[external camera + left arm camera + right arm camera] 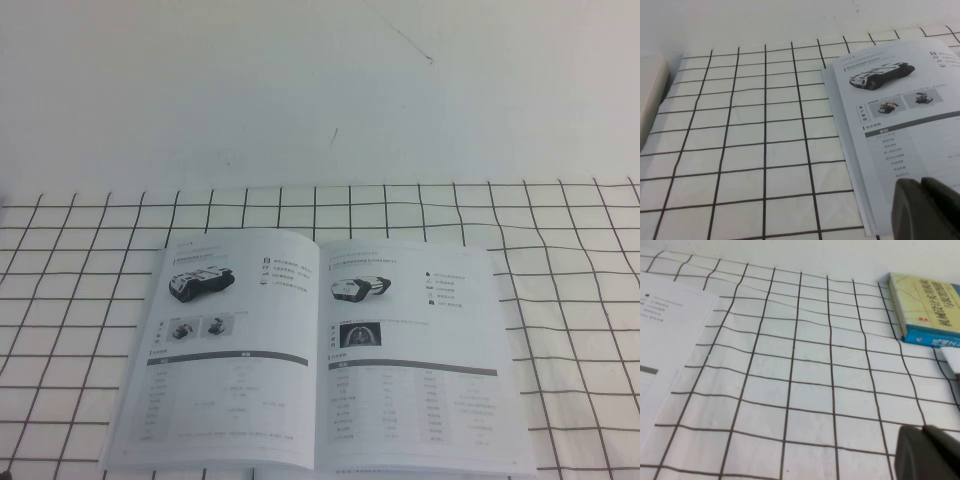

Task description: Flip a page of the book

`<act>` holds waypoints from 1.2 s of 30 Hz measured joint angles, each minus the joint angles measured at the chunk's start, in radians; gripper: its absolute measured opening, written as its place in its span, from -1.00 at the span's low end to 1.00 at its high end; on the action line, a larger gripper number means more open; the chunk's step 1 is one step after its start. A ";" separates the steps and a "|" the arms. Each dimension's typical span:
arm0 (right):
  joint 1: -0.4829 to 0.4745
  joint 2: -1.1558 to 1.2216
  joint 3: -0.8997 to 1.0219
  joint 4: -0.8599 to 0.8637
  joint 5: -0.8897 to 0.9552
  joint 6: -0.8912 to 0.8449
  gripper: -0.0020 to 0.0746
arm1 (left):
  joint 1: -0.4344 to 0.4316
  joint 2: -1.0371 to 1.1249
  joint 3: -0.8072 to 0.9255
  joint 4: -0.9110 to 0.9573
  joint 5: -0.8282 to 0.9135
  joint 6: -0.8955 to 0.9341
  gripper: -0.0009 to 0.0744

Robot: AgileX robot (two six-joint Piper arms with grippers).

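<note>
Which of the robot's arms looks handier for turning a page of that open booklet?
Probably the left. The left gripper hangs just short of the book, off to its front left. The right gripper sits above bare checked cloth, with the book's right edge off to one side. Neither arm holds anything.

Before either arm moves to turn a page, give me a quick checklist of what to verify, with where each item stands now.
1. Book lies open and flat on the checked cloth: ok.
2. Page is uncovered, nothing resting on it: ok.
3. Left gripper hangs just short of the book, off to its front left, not touching the paper as far as shows: ok.
4. Right gripper is over bare cloth, away from the page's edge: ok.
5. Finger state, either gripper: closed and empty.
6. Yellow and blue book beside the right arm lies apart from the open booklet: ok.
</note>
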 joint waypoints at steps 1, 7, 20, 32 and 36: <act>0.000 0.000 0.000 0.000 0.000 0.000 -0.95 | 0.000 0.000 0.000 0.000 0.000 0.000 -0.99; 0.000 0.000 0.000 0.000 0.000 0.000 -0.95 | 0.000 0.000 0.000 0.000 0.000 0.000 -0.98; 0.000 0.000 0.000 0.000 0.000 0.000 -0.95 | 0.000 0.000 0.000 0.000 0.000 0.000 -0.98; 0.000 0.000 0.000 0.000 0.000 0.000 -0.95 | 0.000 0.000 0.000 0.025 0.000 0.018 -0.99; 0.000 0.000 0.000 0.000 -0.034 -0.002 -0.95 | 0.000 0.000 0.000 0.048 -0.005 0.021 -0.98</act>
